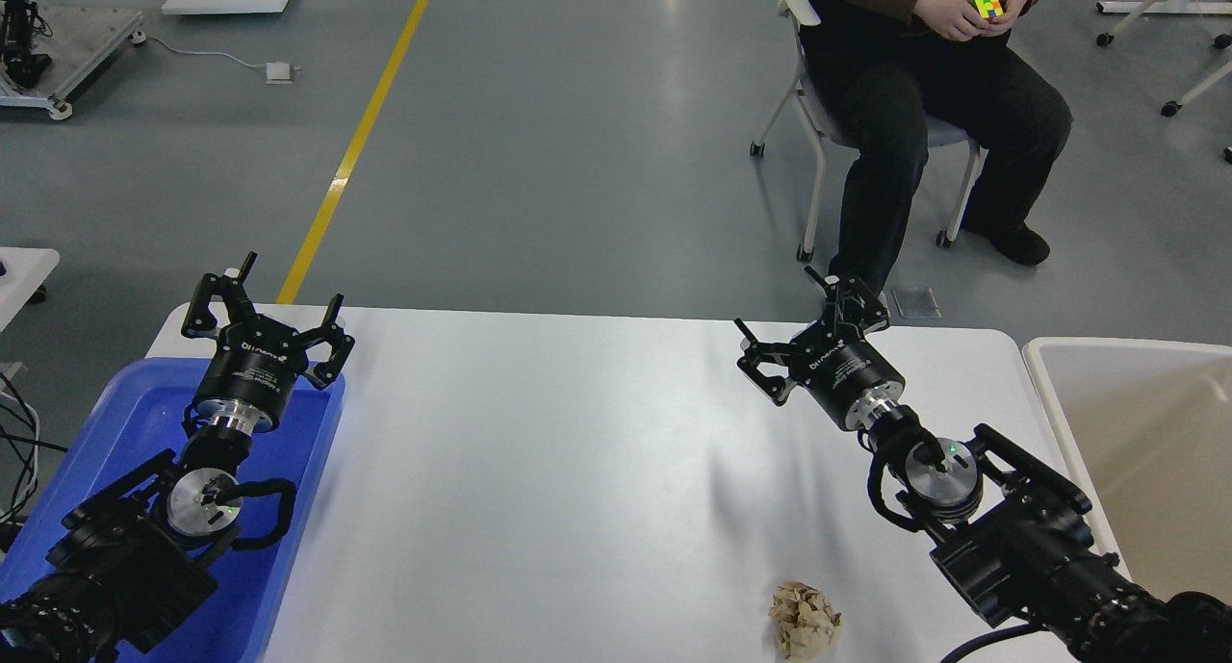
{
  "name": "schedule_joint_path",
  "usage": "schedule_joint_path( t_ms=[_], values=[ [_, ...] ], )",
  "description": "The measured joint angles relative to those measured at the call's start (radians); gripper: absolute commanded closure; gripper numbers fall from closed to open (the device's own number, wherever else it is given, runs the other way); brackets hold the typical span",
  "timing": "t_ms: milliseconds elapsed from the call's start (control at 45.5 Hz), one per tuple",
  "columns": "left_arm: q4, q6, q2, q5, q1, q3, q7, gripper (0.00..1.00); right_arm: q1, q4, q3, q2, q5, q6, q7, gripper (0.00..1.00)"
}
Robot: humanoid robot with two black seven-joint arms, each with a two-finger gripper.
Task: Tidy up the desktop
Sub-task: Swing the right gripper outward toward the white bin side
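The white desktop fills the middle of the head view. A crumpled ball of brown paper lies on it near the front edge, right of centre. My left gripper hangs open over the far end of the blue tray, with nothing between its fingers. Near the desktop's far right edge my right gripper is open and empty as well, well behind the paper ball.
A blue plastic tray lies on the desktop's left side under my left arm. A beige bin stands off the right edge. Beyond the desktop a person sits on a chair holding a puzzle cube.
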Motion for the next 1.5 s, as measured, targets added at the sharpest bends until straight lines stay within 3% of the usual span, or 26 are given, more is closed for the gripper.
schedule_joint_path(
  t_ms=[352,572,1100,1276,1496],
  values=[
    [0.000,0.000,0.000,0.000,0.000,0.000,0.000,0.00,-0.009,0.014,-0.005,-0.007,-0.026,0.002,0.004,0.00],
    [0.000,0.000,0.000,0.000,0.000,0.000,0.000,0.00,-0.013,0.092,-0.031,-0.088,-0.116,0.014,0.003,0.00],
    [0.000,0.000,0.000,0.000,0.000,0.000,0.000,0.00,-0.019,0.581,-0.207,-0.540,-0.481,-0.002,-0.003,0.00],
    [0.000,0.000,0.000,0.000,0.000,0.000,0.000,0.00,0.012,0.755,-0.291,-0.693,-0.760,-0.005,-0.004,0.00],
    [0.000,0.000,0.001,0.001,0.000,-0.001,0.000,0.00,0.018,0.858,-0.381,-0.785,-1.124,-0.046,0.001,0.00]
  ],
)
